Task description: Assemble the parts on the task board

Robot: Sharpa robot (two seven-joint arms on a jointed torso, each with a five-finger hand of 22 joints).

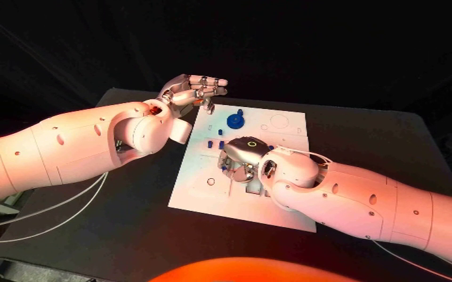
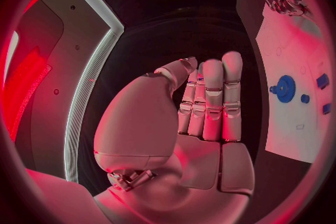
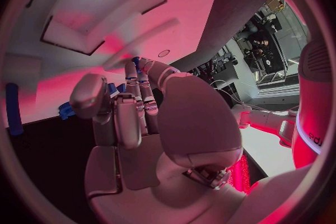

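The white task board [image 1: 283, 197] lies in the middle of the black table. On its far part sits a blue gear [image 1: 236, 121], with small blue parts [image 1: 215, 144] nearer the left edge. My right hand [image 1: 243, 155] hangs over the board's middle, its fingers pointing down at the plate. Its fingertips [image 3: 133, 67] are above the board beside a small blue part [image 3: 135, 59]; whether it is held is unclear. My left hand [image 1: 193, 93] is raised at the board's far left corner, fingers [image 2: 213, 95] straight and side by side, palm bare. The gear [image 2: 283, 88] lies off to its side.
A blue cylinder [image 3: 13, 117] lies on the board away from the right hand. Black table [image 1: 123, 230] surrounds the board. White cables [image 1: 66, 207] trail under my left arm.
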